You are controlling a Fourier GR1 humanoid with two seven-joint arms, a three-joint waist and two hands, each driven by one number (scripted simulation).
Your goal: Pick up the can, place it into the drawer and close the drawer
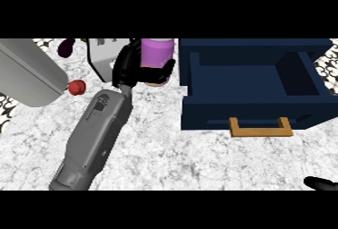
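At the far side of the marbled surface (198, 161), the left hand (135, 67) is curled round the can (158, 51), fingers on its near-left side and the thumb hooked across its lower front. The grey forearm behind the hand runs from the lower left of the view up and slightly rightward to the wrist. The can is pink-purple, a cylinder with a lighter top band; its lower part is hidden by the black fingers, so whether it touches the surface cannot be told. Just right of the hand and can stands the dark blue drawer (254, 89), pulled open, with a tan handle (260, 127) on its near face. Left of the hand lie a red ball-like thing (77, 87) and a large grey slanted box (30, 74); a dark purple item (66, 47) sits beyond. The right hand (322, 183) shows only as a black tip at the lower right edge, well apart; its state cannot be told.
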